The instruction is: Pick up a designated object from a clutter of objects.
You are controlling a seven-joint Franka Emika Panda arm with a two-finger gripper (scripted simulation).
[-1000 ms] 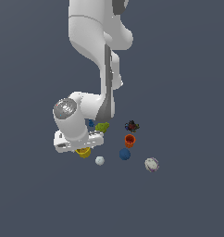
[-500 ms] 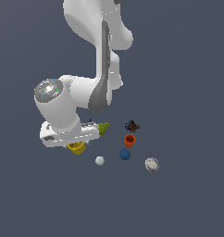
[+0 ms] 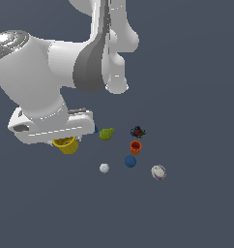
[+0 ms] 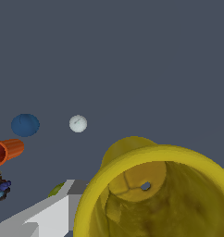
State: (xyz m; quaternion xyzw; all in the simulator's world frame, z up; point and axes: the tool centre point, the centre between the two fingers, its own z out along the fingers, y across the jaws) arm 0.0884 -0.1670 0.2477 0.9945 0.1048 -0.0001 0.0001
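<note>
My gripper (image 3: 65, 140) held the yellow cup (image 3: 66, 145) directly beneath my hand (probably by its rim; the fingers were hidden), seemingly above the surface, apart from the clutter.

We see the yellow cup (image 3: 66, 145) under the arm's hand, its thick rim up and open mouth filling the lower right of the wrist view (image 4: 155, 194). The orange cup (image 3: 135, 147) lies well apart, near the blue ball (image 3: 130, 161).
</note>
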